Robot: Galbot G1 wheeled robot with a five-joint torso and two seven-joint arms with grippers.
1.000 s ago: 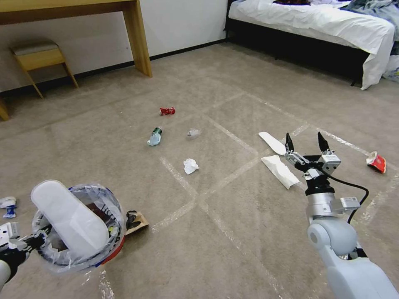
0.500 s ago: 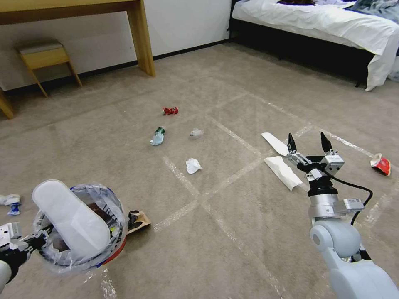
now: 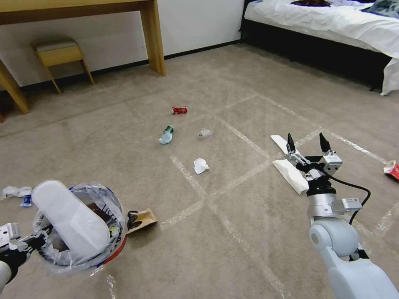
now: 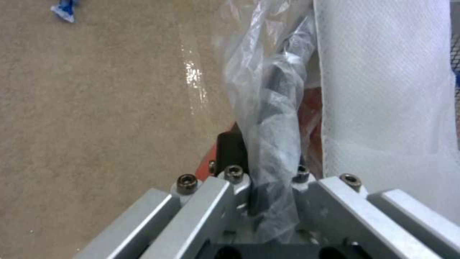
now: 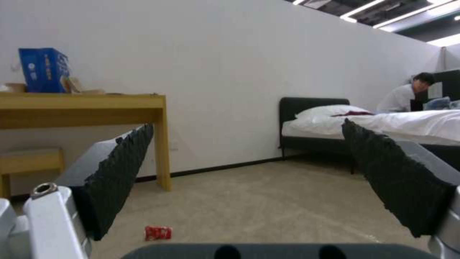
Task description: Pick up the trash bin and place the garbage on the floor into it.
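Trash bin (image 3: 106, 245) small, round, red, lined with crinkled clear plastic bag with blue print at rim; held up at the robot's lower left over the carpet. Flat white textured slipper (image 3: 68, 218) lies slanted across its mouth. Left gripper (image 4: 268, 187) clamped on the bin rim, bag film bunched between the metal fingers; left arm low at the frame edge.

Right gripper (image 3: 306, 144) raised forward, wrist upright, black serrated fingertips (image 5: 122, 169) spread wide, holding nothing, hovering over two more flat white slippers (image 3: 291, 176) on a tape line.

Floor (image 3: 232, 95) beige-grey short pile, whitish tape grid. Scattered on it: crumpled tissue (image 3: 200, 165), bluish squashed bottle (image 3: 166, 136), small clear plastic scrap (image 3: 205, 133), red crushed can (image 3: 179, 110), brown paper bag (image 3: 141, 219) just beside the bin, red wrapper (image 3: 392, 169) at far right, white-blue scraps (image 3: 18, 194) far left
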